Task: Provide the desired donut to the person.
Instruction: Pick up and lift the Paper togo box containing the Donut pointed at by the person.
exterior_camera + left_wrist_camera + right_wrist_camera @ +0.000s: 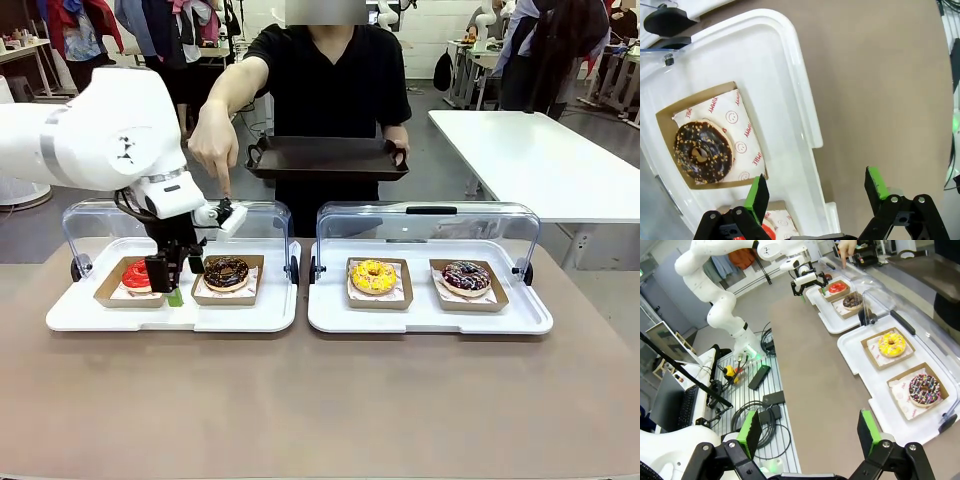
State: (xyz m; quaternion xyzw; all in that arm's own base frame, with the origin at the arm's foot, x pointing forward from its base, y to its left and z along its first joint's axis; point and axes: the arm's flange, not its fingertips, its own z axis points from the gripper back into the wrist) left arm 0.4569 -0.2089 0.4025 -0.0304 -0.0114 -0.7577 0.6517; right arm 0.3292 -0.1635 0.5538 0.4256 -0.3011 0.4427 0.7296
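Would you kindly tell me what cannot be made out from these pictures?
Red donut: front view, partly hidden by the left arm's jaws; left wrist view, cut off by the bottom edge.
Print on the paper under the sprinkled donut: right wrist view, too small to read.
Person's hand on the black tray: front view, mostly hidden behind its rim.

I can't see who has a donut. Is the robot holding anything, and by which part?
No. The left gripper and right gripper are both open and empty. The person's hand holds a dark tray by its end.
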